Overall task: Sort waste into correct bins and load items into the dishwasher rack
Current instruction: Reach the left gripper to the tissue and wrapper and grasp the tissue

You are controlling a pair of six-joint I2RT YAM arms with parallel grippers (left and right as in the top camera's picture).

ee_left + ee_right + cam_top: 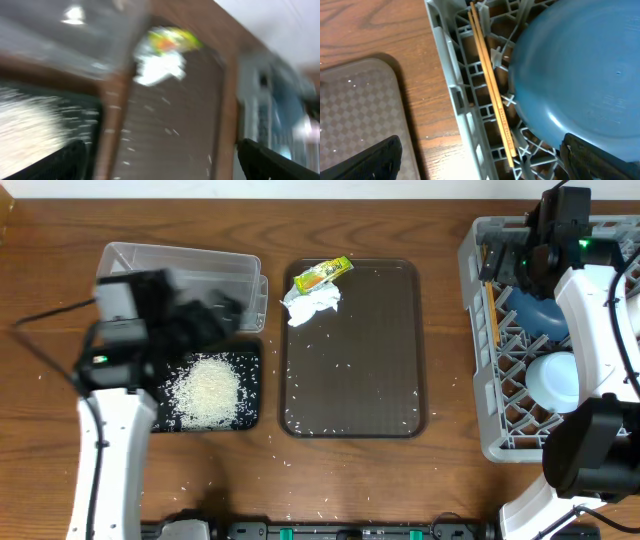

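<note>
A pile of white rice [208, 388] lies in the black tray [253, 388] at the left. The clear tub [190, 268] stands behind it. A crumpled napkin [313, 304] and a yellow-green wrapper [323, 274] lie at the back of the brown serving tray [400, 350]; both show blurred in the left wrist view [160, 67]. My left gripper [205, 320] is open and empty between tub and black tray. The grey rack [478, 380] holds chopsticks [492, 90], the dark blue plate [575, 70] and a white cup [553, 378]. My right gripper [480, 160] is open above the rack's left wall.
Loose rice grains are scattered over the brown serving tray [340, 370] and on the wooden table in front of it [290, 460]. The rack fills the right side of the table. The left wrist view is motion-blurred.
</note>
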